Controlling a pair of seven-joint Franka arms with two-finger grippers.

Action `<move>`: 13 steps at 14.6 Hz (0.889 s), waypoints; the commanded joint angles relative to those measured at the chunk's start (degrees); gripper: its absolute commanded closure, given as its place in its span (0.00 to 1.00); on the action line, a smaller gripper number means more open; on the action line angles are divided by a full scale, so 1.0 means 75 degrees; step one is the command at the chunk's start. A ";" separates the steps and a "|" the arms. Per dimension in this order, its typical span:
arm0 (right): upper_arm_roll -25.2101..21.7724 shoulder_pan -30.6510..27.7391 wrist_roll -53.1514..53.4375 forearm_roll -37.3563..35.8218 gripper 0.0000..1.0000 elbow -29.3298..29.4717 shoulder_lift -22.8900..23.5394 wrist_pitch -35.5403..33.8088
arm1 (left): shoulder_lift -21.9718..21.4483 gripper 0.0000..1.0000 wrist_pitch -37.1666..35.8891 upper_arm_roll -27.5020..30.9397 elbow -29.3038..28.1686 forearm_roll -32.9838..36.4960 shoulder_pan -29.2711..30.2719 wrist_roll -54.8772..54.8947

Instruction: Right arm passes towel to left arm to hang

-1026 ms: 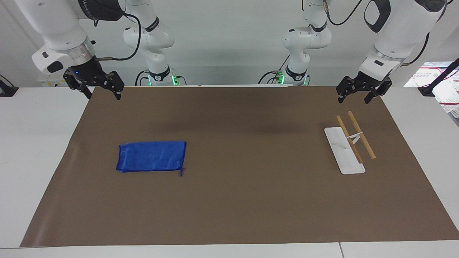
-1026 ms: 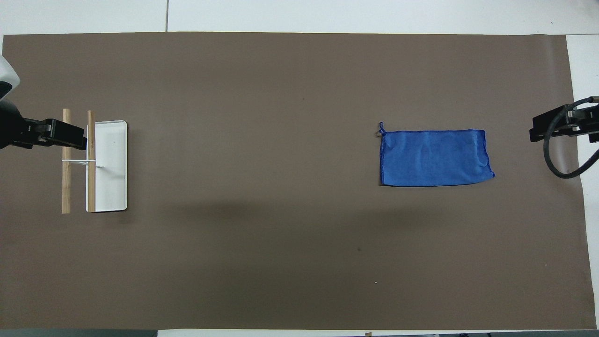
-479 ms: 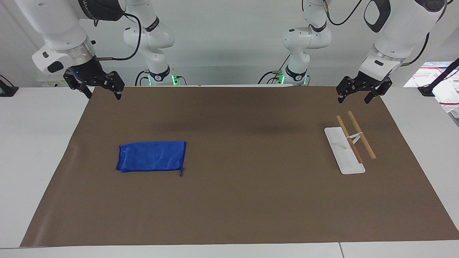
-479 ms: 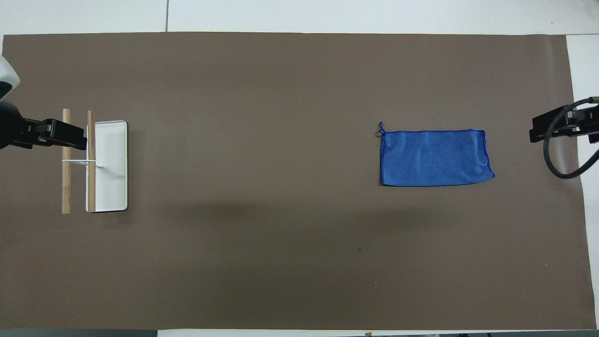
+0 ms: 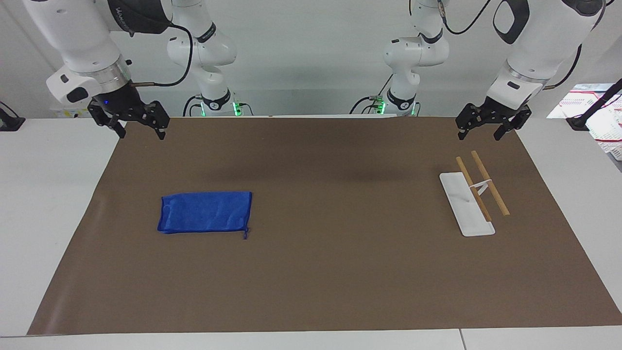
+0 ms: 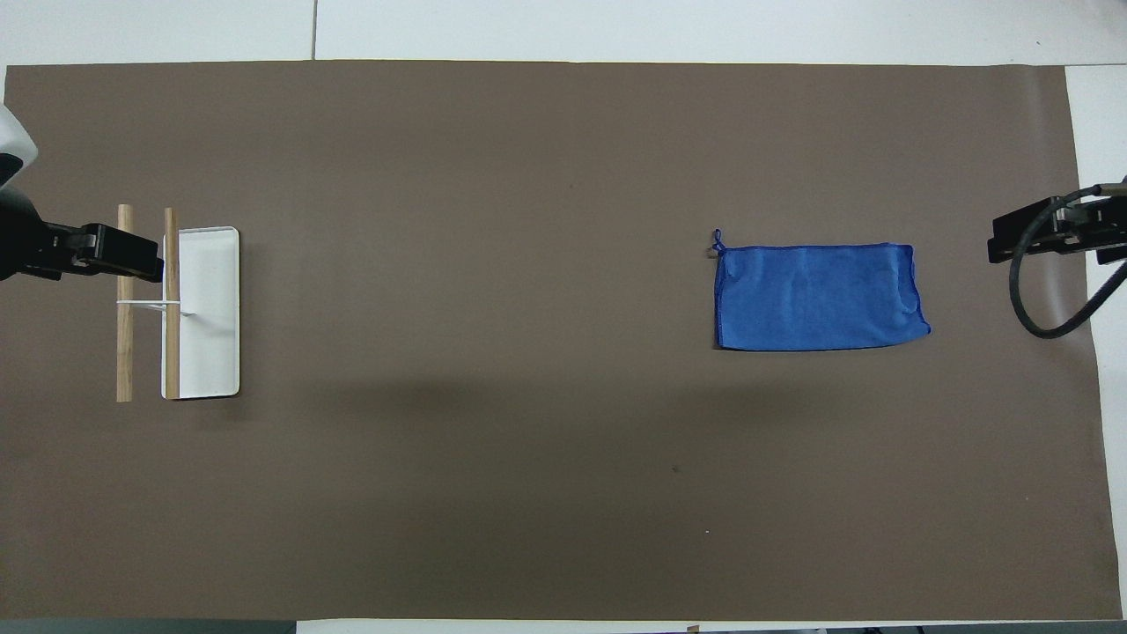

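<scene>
**Towel flat on the mat, both hands raised and empty**

We find the towel (image 5: pixel 205 212) lying flat on the brown mat (image 5: pixel 320 272) that covers the surface (image 5: pixel 53 194), toward the right arm's end. It is a bright royal-blue cloth, roughly rectangular, its long sides running along the mat's length. The fabric shows shallow ripples but no folds standing up. One short edge, the one toward the right arm's end, is slightly rounded and uneven. A small blue string loop (image 6: pixel 717 238) sticks out from the corner that points toward the middle of the mat and away from the robots.

The right hand (image 5: pixel 138 127) hangs in the air over the mat's short edge at the right arm's end, fingers spread apart and gripping nothing. The towel lies well apart from it, farther in on the mat and lower. A small blue light shows on the hand's body.

The left hand (image 5: pixel 478 130) hangs over the mat's short edge at the left arm's end, fingers likewise spread and empty. Below it stands a white rack (image 5: pixel 466 204) with two wooden rods (image 5: pixel 490 183); the towel is far from this hand.

In the overhead view both hands are cut off at the frame's edges: only a dark fingertip block of the left hand (image 6: pixel 110 251) overlaps the rods, and the right hand's (image 6: pixel 1034 236) fingers are partly masked by a black cable. We cannot make out how the rods join the rack's thin white bracket.
</scene>
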 commanded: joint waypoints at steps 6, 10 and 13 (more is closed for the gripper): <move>0.0064 0.0070 -0.0122 0.0000 0.00 -0.2767 -0.0185 0.3261 | -0.0253 0.00 0.0130 -0.0021 -0.0288 -0.0006 0.0078 0.0050; 0.0064 0.0058 -0.0145 0.0082 0.00 -0.4019 0.0343 0.5288 | -0.0253 0.00 0.0141 -0.0032 -0.0299 -0.0006 0.0078 0.0050; 0.0076 0.0070 -0.0180 0.0176 0.00 -0.4747 0.0625 0.6380 | -0.0253 0.00 0.0129 -0.0021 -0.0288 -0.0006 0.0078 0.0050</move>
